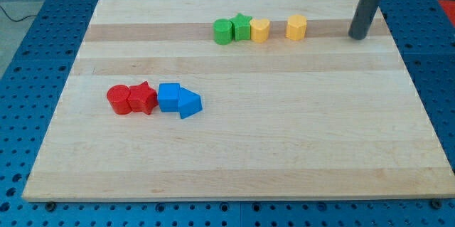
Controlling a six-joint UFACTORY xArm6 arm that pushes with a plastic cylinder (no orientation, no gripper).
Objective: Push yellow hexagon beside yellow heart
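Moving at upper right of the worktop (234, 156), my tip (357, 37), no claw fitted, yellow hexagon (296, 27) well left, near yellow heart (260, 30).

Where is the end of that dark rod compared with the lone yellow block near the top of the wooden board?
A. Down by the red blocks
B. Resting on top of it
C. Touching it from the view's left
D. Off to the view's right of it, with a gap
D: my tip is on the wooden board to the view's right of the yellow hexagon block, with bare wood between them.
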